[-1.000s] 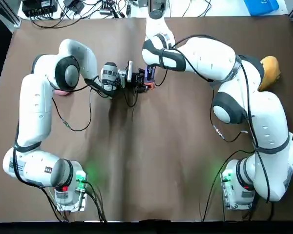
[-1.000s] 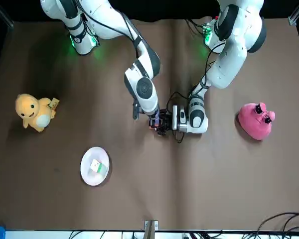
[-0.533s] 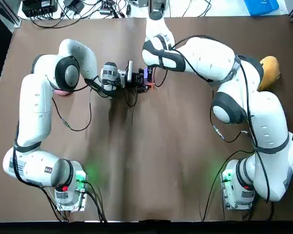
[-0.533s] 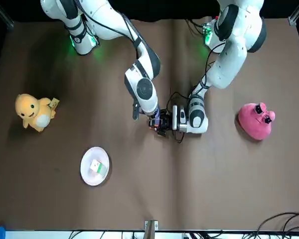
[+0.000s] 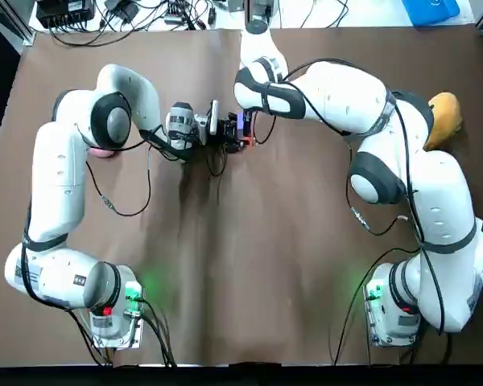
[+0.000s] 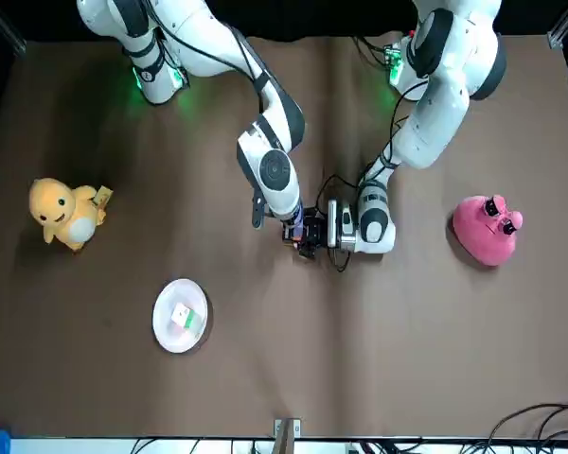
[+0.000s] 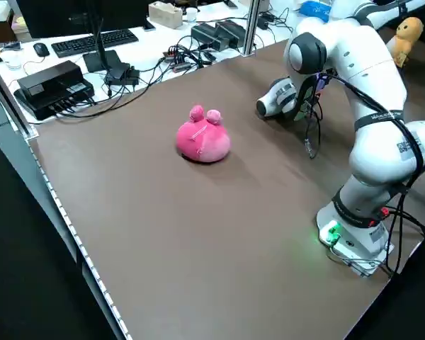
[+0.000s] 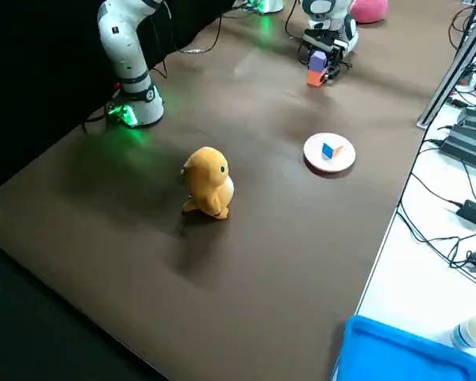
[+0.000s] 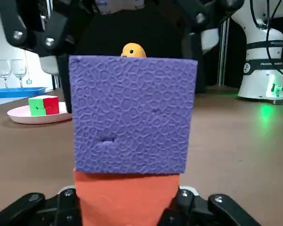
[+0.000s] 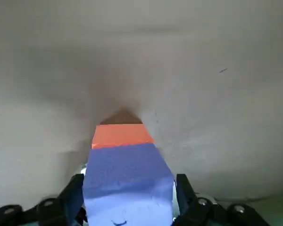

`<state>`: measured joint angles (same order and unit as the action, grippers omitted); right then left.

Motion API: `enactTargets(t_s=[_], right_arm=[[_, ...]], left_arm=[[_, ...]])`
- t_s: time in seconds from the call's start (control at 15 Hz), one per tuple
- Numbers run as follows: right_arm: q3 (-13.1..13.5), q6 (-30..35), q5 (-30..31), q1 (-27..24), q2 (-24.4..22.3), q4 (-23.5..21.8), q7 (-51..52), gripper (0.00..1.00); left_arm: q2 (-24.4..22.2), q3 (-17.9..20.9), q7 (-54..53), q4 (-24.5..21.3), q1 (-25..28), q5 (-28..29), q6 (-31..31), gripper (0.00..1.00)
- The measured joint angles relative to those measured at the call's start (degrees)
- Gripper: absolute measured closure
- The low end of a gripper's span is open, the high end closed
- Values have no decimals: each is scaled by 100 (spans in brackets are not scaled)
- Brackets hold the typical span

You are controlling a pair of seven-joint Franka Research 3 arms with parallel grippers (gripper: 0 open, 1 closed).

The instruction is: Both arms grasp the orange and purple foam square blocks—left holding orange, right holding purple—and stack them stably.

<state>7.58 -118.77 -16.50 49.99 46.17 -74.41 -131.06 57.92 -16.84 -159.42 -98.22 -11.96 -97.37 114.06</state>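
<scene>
The purple foam block [image 9: 132,115] rests on top of the orange foam block [image 9: 129,200], edges roughly aligned. My left gripper [image 9: 127,197] lies low along the table and is shut on the orange block [image 5: 245,144]. My right gripper [image 10: 128,193] comes down from above, shut on the purple block [image 10: 127,174], with the orange block [image 10: 121,135] showing just beneath it. In the right side view the purple block [image 8: 317,60] sits over the orange block [image 8: 315,78], which is down at the brown table. Both grippers meet at the far middle of the table [image 5: 241,241].
A pink plush toy [image 6: 488,230] lies on the robot's left side, close to the left arm. A yellow duck toy [image 6: 64,213] stands on the right side. A white plate [image 6: 180,339] holding a small colour cube [image 8: 328,150] sits far from the bases.
Hardly anything differs. The purple block and the right gripper have shifted very slightly over the orange block; the left gripper has stayed put.
</scene>
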Motion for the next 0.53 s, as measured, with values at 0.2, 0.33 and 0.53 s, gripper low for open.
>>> enactTargets(t_s=[0.2, 0.33, 0.53], right_arm=[[3, 1, 0, 0, 0, 1, -1, 0], [5, 1, 0, 0, 0, 3, -1, 0], [20, 100, 0, -1, 0, 19, -1, 0]], left_arm=[[1, 4, -25, 14, -1, 18, 0, 41], [0, 12, -25, 34, 0, 57, 2, 37], [2, 29, -27, 38, 0, 65, 8, 10]])
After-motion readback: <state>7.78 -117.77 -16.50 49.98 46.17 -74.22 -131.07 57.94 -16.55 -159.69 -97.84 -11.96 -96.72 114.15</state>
